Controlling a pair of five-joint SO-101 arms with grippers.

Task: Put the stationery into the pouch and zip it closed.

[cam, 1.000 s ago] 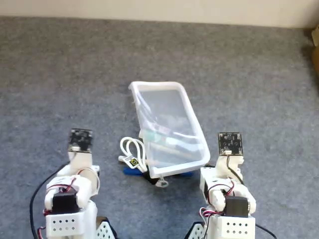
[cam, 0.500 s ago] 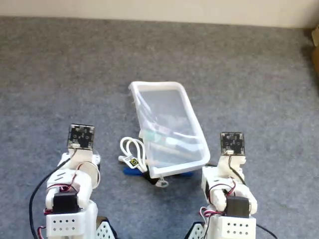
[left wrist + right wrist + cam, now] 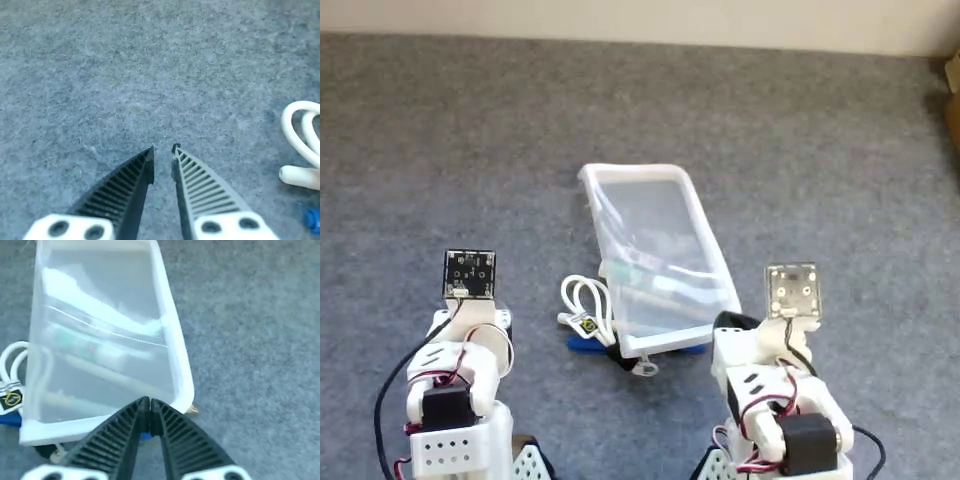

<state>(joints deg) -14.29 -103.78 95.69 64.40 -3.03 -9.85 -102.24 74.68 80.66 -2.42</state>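
Right tool [image 3: 148, 401], tips together and empty, hangs over the near end of the clear, white-edged plastic pouch [image 3: 100, 330]; left tool [image 3: 163, 149], tips barely parted, empty, hangs above the grey carpeted worktop [image 3: 150, 75] beside a white looped cord [image 3: 300, 140]; pens [image 3: 90, 347] still lie under the pouch, so filling looks not yet begun; zip closure cannot be judged.

Small robotics lab or hobby test bench, flat grey felt-like mat [image 3: 800, 120] covering the work surface, pale cream wall strip [image 3: 620, 15] along the far edge, small white plastic left arm [image 3: 450, 390] and matching white right arm [image 3: 775, 400] with exposed servos and loose wiring, mounted side by side
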